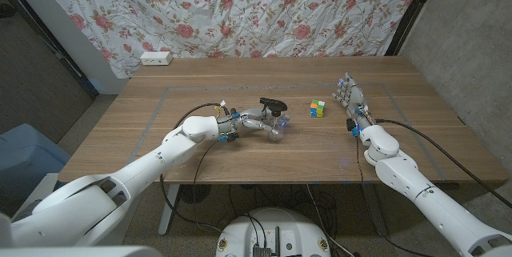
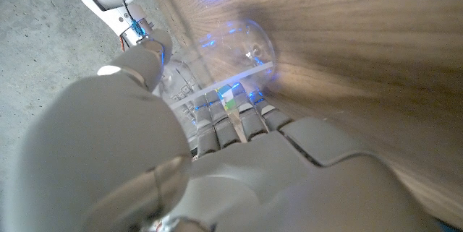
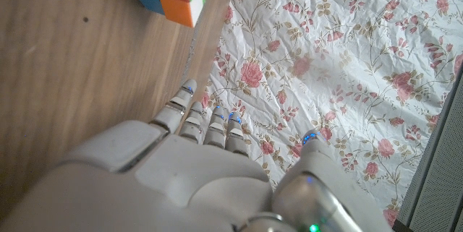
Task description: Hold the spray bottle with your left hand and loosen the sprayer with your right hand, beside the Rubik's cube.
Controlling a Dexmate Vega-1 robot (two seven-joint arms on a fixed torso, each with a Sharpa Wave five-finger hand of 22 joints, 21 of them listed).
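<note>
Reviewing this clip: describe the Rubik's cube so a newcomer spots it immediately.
On the wooden table, look near the middle, between the two robot hands. The Rubik's cube sits just beside the clear spray bottle; it is the only small, multicoloured block there.

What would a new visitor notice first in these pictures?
Probably the bright Rubik's cube near the middle of the wooden table, before the flowered curtain. Just to its left, the left hand grips a clear spray bottle, upright. The right hand waits open, right of the cube.
</note>
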